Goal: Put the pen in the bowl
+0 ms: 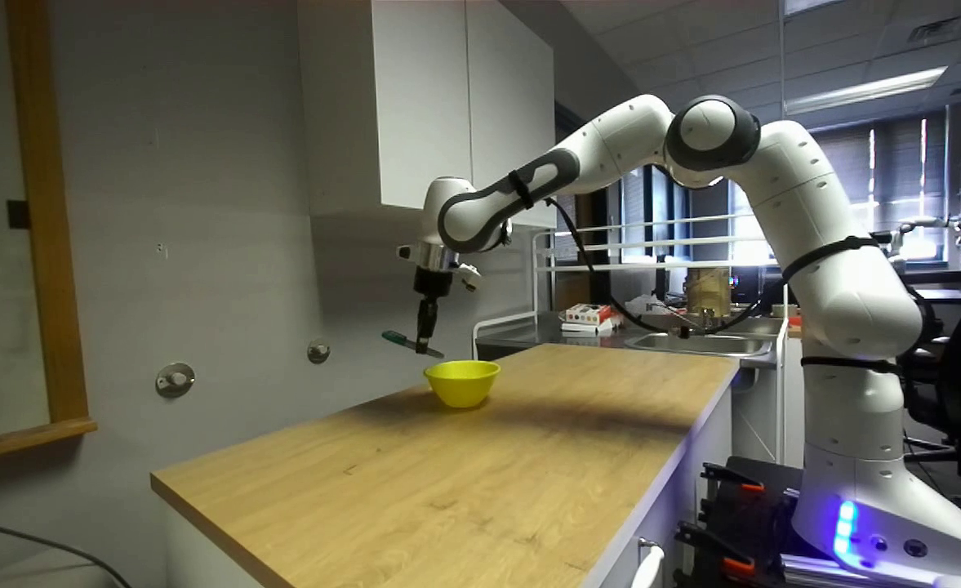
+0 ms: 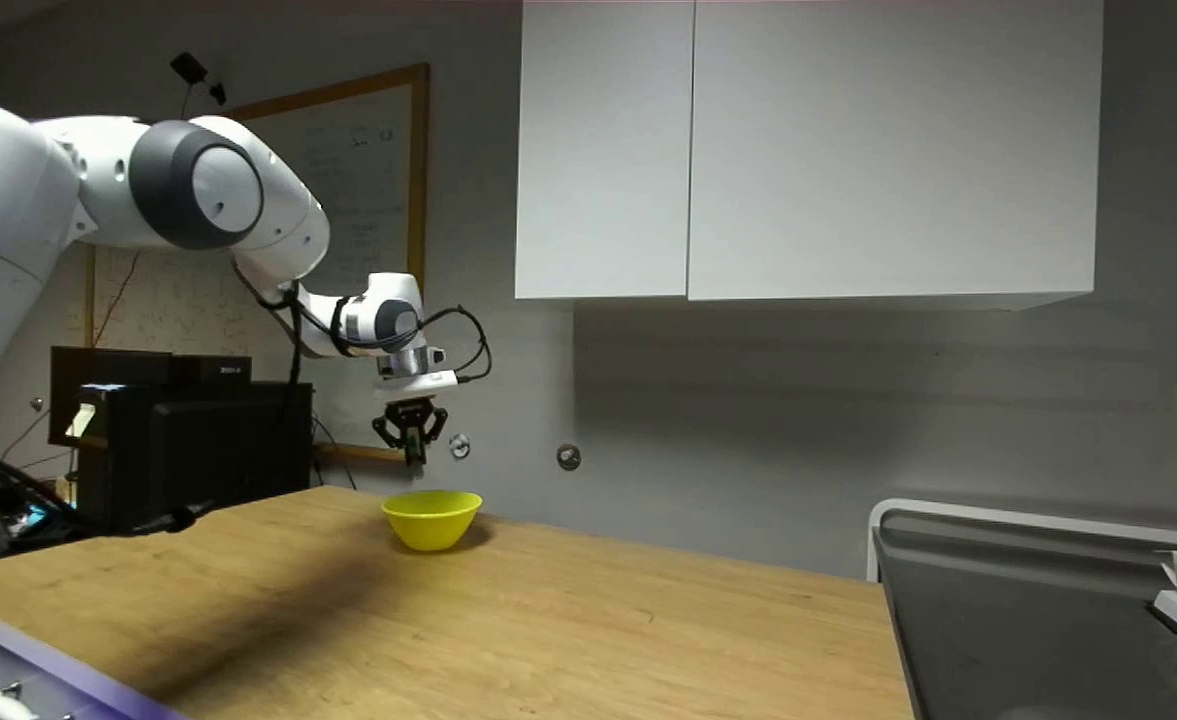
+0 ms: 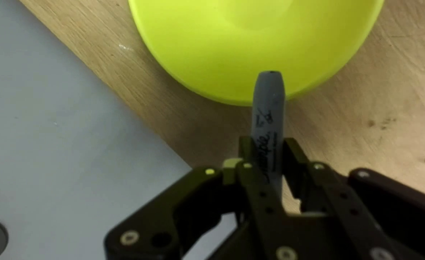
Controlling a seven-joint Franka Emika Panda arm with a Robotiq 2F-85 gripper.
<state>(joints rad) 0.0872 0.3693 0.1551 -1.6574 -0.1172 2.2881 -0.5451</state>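
Clearly, the jaws are closed on the pen (image 3: 269, 126), one on each side of its barrel, with only its own thickness between them. In the wrist view the grey end of the pen, printed with dark lettering, sticks out ahead of the jaws, and its tip shows over the rim of the yellow bowl (image 3: 241, 61). In an exterior view the pen slants in the air: its green end (image 1: 396, 336) sits higher and away from the bowl, while the grey end dips just above the rim. The bowl stands upright on the wooden surface (image 1: 447, 490), near the edge that faces the grey wall (image 1: 202, 245). In both exterior views the white arm (image 1: 803, 208) reaches over the surface, and the jaws point down, higher than the bowl. A white cabinet (image 2: 808, 150) hangs on the wall. Past the end of the surface, a small box (image 1: 588, 314) lies near a metal sink (image 1: 696, 344).
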